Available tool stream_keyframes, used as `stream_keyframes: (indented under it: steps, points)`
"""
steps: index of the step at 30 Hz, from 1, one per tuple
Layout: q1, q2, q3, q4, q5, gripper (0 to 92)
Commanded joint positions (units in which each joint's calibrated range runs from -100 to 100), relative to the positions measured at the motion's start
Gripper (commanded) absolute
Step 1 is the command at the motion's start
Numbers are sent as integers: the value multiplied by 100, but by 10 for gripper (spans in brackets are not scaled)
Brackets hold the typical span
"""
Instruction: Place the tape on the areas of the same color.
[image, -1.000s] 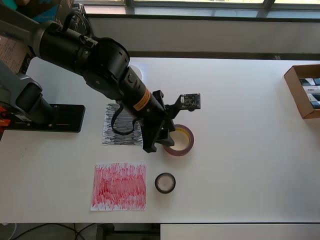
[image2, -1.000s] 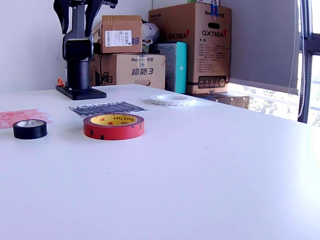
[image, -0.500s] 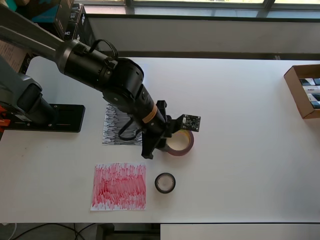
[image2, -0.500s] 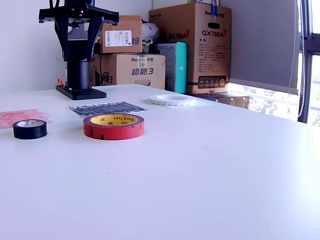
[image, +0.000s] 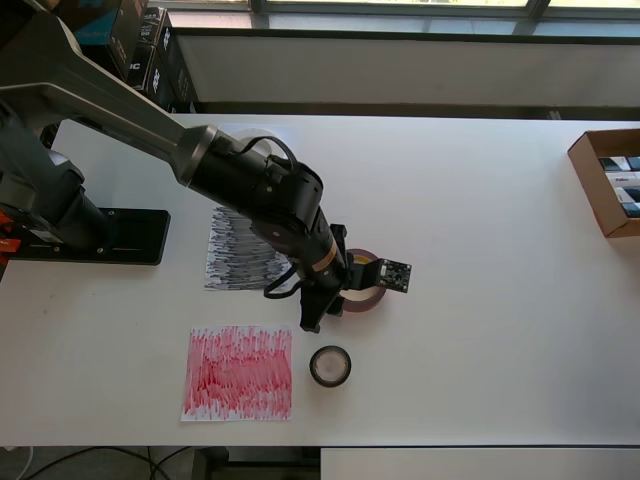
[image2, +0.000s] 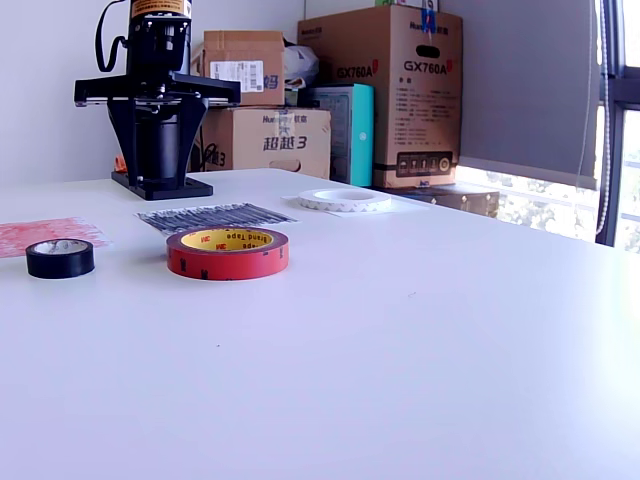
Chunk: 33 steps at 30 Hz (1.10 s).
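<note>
The arm (image: 240, 180) is black with rounded joint housings and a grey upper link. An orange band rings the wrist, a black cable loops beside it, and a small dark circuit board (image: 395, 275) juts out near the pincer. Its flat black base plate (image: 100, 235) sits at the worktop's edge.

I see 1 arm (image: 130, 110) reaching from its base (image: 90, 235) at the overhead view's left, out and down toward the middle of the table. The wrist (image: 290, 215) is bent so the gripper (image: 322, 305) points downward. In the exterior view the gripper (image2: 158, 150) hangs upright above the table, with a flat crossbar (image2: 158, 92) over 2 dark fingers (image2: 130, 145); its tips show in front of the arm's base, so I can tell that the jaws are apart. A small camera board (image: 395, 275) sticks out from the wrist toward the overhead view's right.
</note>
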<state>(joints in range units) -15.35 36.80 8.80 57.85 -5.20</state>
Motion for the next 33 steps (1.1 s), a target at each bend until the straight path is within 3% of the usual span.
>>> stream_keyframes:
  steps: [1, 33]
  points:
    - [84, 295, -467, 49, 112, 485]
    - [124, 1119, -549, 49, 292, 482]
